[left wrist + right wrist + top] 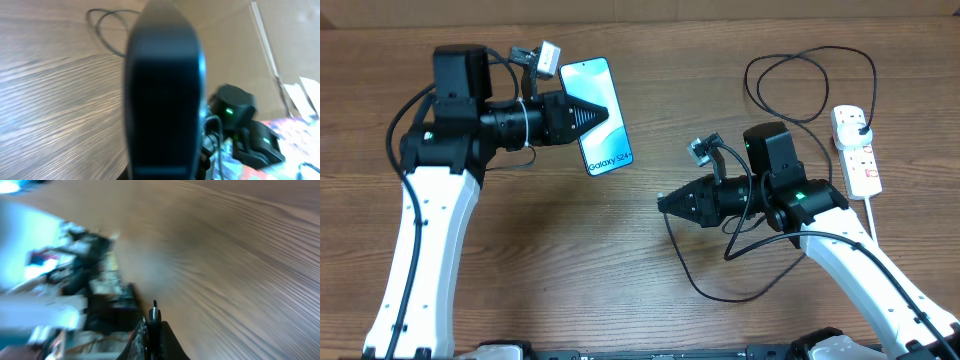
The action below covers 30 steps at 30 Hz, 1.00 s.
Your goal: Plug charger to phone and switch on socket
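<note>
My left gripper [598, 114] is shut on the phone [601, 140], a slim smartphone with a lit light blue screen and "Galaxy S24" text, held above the table at centre left. In the left wrist view the phone's dark back [165, 95] fills the middle and hides the fingertips. My right gripper [665, 201] is shut on the charger's connector tip [154, 311], which sticks out past the fingers toward the left. The thin black charger cable [720, 290] loops under the right arm and curls up [800, 70] to its white plug [861, 127] in the white socket strip [857, 148].
The socket strip's thick white cord [871, 218] runs toward the front right. The right arm's body [235, 107] shows behind the phone in the left wrist view. Bare wooden tabletop [570, 270] lies between the two arms.
</note>
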Tool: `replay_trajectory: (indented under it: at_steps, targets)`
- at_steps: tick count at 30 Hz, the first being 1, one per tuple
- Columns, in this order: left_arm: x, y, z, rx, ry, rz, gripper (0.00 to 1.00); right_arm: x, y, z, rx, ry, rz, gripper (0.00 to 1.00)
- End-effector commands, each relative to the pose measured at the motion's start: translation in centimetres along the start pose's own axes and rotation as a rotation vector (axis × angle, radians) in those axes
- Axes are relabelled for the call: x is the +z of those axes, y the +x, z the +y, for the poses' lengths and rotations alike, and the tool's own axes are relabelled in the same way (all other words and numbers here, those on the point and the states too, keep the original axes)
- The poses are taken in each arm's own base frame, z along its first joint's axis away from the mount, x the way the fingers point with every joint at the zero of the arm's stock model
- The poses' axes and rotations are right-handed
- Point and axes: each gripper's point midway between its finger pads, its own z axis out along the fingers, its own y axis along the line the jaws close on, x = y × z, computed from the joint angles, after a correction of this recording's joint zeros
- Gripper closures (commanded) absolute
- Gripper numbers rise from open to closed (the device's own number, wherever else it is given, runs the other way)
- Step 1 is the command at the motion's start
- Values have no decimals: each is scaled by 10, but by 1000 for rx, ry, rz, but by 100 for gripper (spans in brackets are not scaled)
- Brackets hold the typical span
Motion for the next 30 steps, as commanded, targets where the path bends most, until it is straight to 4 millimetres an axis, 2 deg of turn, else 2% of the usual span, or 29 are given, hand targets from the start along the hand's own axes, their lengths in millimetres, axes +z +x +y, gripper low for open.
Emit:
replay_trajectory:
  at_steps: [1, 3, 5, 11, 15, 20, 27, 30]
  targets:
    - [-15, 6, -50, 98, 151, 4, 96, -9, -2, 52, -104, -274, 24, 96]
    - [-20, 7, -64, 133, 194, 1, 96, -12, -6, 62, -126, -328, 20, 96]
    - [-22, 7, -68, 118, 197, -2, 96, -13, -12, 66, -120, -337, 10, 96]
    - [-20, 10, -73, 57, 215, 21, 96, -14, -26, 75, -146, -354, -18, 96]
    - [-16, 14, -76, 35, 223, 39, 95, -8, -27, 87, -208, -379, -15, 96]
    - [-11, 20, -83, 14, 245, 69, 96, 1, -33, 85, -175, -332, -38, 96]
    - [-8, 22, -85, 58, 245, 70, 96, -5, -45, 100, -214, -372, -68, 96]
    - [-8, 18, -85, 83, 244, 55, 96, -7, -43, 105, -231, -397, -57, 96]
